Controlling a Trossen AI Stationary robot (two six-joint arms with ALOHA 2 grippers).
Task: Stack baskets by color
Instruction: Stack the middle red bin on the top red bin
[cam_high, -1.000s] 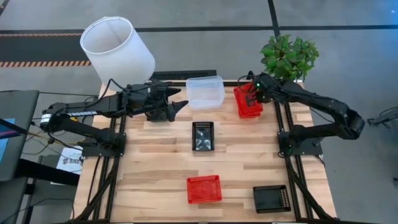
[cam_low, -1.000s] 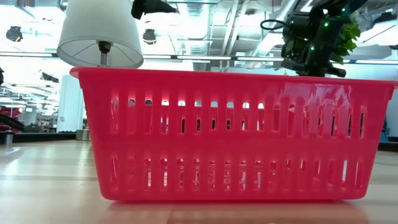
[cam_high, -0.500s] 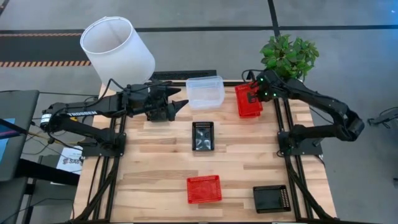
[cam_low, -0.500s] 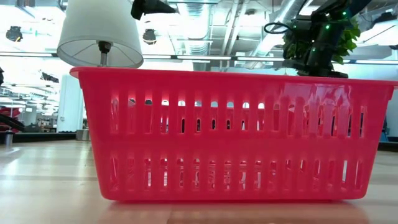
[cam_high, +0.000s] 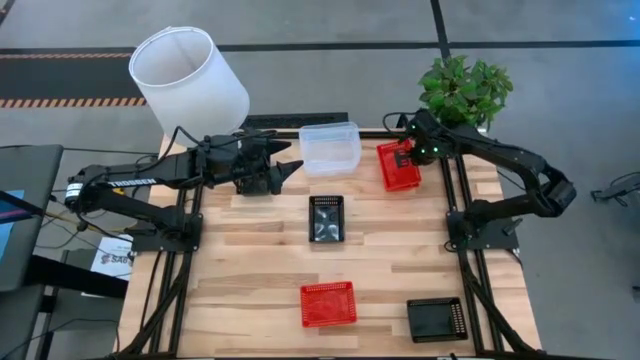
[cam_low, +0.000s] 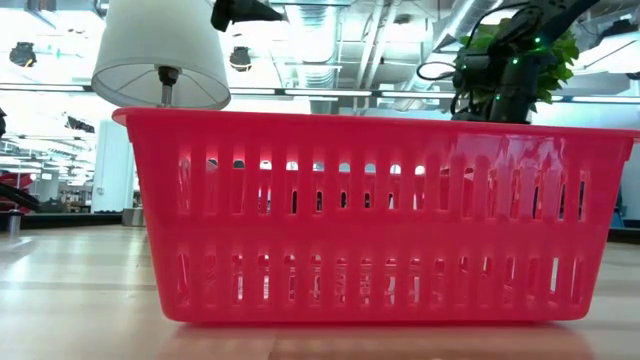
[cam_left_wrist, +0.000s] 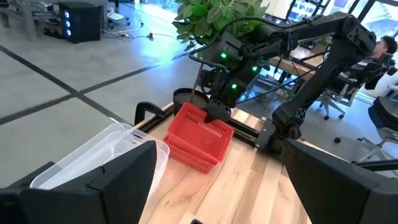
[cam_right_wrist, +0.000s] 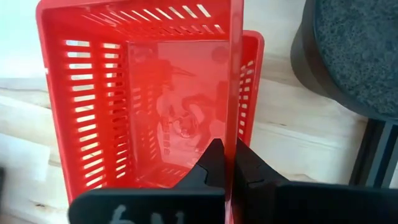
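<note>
My right gripper (cam_high: 405, 156) (cam_right_wrist: 227, 167) is at the table's far right, shut on a red mesh basket (cam_high: 398, 164) (cam_left_wrist: 200, 127). That basket sits tilted over a second red basket (cam_right_wrist: 252, 59). My left gripper (cam_high: 290, 166) hangs open and empty above the far left, pointing at the clear basket (cam_high: 330, 148). A black basket (cam_high: 326, 218) lies on its base mid-table. A third red basket (cam_high: 328, 303) (cam_low: 370, 220) and another black one (cam_high: 436, 319) rest near the front edge. My right gripper pinches the upper red basket's wall on the table's right side (cam_right_wrist: 235, 118), one finger inside the basket and one outside. The fingers come steeply from above. The basket tilts, partly inside the lower red basket; whether it rests on it I cannot tell.
A black plant pot (cam_right_wrist: 348, 56) with a green plant (cam_high: 463, 90) stands just beyond the red baskets. A white lamp shade (cam_high: 190, 80) rises at the far left corner. Bare wood lies between the middle black basket and the front row.
My right gripper has sunk a little and rolled, still shut on the red basket. The basket has swung from askew to more square with the one below. My left arm has kept still.
</note>
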